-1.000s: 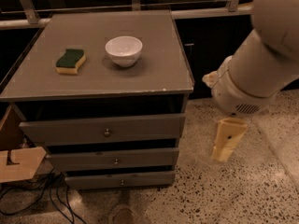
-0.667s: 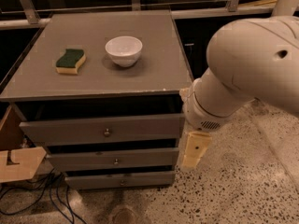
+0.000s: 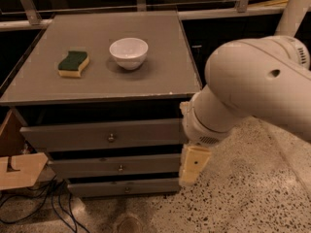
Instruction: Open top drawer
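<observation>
— Where's the claw (image 3: 192, 166)?
— It's swung leftward, now at the cabinet's (image 3: 160, 67) right edge, four o'clock from the knob (image 3: 111, 138) on the top drawer (image 3: 63, 137). Open or closed, can't tell.
— Drawer?
— Looks shut; approach only.

grey tabletop (image 3: 160, 76), flat. green-yellow sponge (image 3: 73, 63) lying left side. white bowl (image 3: 129, 53) upright, right of sponge, near, not touching. speckled floor (image 3: 252, 198) under drawer cabinet (image 3: 97, 135); dark cables (image 3: 43, 205) on floor lower left. pincer (image 3: 193, 165) low at cabinet's front right corner.
</observation>
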Controlling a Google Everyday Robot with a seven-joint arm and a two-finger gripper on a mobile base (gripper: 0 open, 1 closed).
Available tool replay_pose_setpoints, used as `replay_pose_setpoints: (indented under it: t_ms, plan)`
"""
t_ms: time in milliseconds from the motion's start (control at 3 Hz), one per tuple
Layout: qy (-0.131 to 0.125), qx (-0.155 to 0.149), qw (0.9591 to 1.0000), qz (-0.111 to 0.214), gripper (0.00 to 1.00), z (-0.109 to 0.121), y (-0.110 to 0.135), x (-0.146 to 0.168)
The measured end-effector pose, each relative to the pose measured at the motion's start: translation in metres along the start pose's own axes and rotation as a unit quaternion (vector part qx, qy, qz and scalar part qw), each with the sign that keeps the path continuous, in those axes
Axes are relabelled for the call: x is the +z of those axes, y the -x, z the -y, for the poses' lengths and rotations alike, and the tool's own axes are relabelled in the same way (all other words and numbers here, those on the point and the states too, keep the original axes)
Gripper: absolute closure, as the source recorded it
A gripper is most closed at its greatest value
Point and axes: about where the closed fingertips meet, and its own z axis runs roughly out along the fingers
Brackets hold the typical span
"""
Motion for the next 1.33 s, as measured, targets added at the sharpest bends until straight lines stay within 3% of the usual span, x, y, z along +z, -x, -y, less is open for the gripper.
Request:
replay_pose_setpoints:
  t_ms: [333, 667, 1000, 1333]
  plan:
    - [-0.001, -0.005, 1.0000, 0.005, 0.00, -0.002, 0.009, 0.019]
    - [-0.003, -0.013, 0.9996, 0.024, 0.00, 0.020, 0.015, 0.059]
    - [-0.002, -0.013, 0.9996, 0.024, 0.00, 0.020, 0.015, 0.059]
    - [0.009, -0.017, 0.9993, 0.033, 0.00, 0.019, 0.024, 0.089]
